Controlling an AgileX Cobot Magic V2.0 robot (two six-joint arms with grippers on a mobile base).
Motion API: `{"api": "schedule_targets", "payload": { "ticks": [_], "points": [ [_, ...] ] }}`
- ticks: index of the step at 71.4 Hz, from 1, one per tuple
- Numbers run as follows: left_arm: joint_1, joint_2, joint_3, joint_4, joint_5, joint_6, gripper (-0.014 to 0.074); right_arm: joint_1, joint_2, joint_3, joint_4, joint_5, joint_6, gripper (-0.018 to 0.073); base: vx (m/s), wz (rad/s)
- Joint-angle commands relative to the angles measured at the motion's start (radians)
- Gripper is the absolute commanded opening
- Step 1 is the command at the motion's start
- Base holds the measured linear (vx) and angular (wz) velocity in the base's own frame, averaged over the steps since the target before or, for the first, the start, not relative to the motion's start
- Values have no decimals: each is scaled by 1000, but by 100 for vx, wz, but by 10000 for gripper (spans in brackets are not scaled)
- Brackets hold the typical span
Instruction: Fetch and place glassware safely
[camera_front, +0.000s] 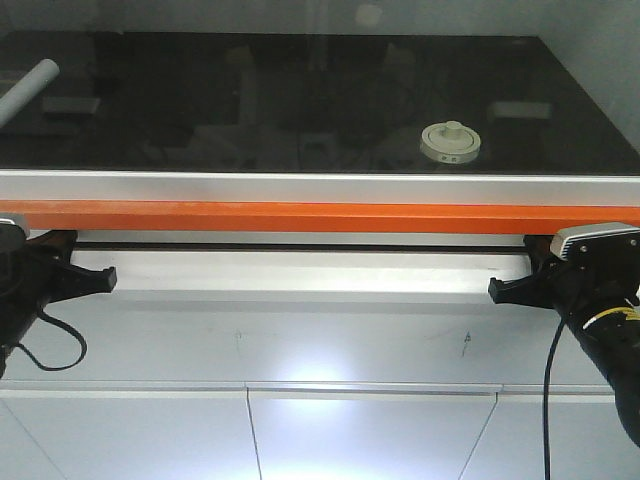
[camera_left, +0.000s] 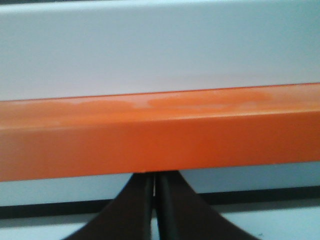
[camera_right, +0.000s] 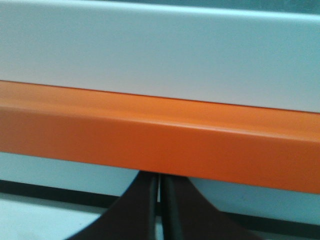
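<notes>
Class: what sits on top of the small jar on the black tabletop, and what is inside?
A cream-white knobbed lid sits on the jar. The lid covers the inside, so contents cannot be seen.

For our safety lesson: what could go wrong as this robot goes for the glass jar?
1. The left gripper and right gripper sit shut below the orange rail; lifting straight up could strike it.
2. The jar has a clear body that barely shows against the dark tabletop; grasping its knobbed lid alone might pull the lid off.
</notes>
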Motion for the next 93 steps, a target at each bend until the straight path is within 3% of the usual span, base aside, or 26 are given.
{"api": "schedule_targets", "payload": {
  "ticks": [1,25,60,93],
  "points": [
    [-1,-33,-40,-2,-99,-4,-7,-4,-33,-57,-9,-122,-1,-1,0,0],
    [-1,-34,-40,7,-187,-5,-7,-4,-33,-57,-9,-126,-1,-1,0,0],
    [-1,-54,-40,33,-221,-7,-7,-4,-33,-57,-22,-222,-1,-1,0,0],
    [-1,-65,-40,32,-228,-8,-7,-4,-65,-59,-33,-223,-1,-1,0,0]
  ]
}}
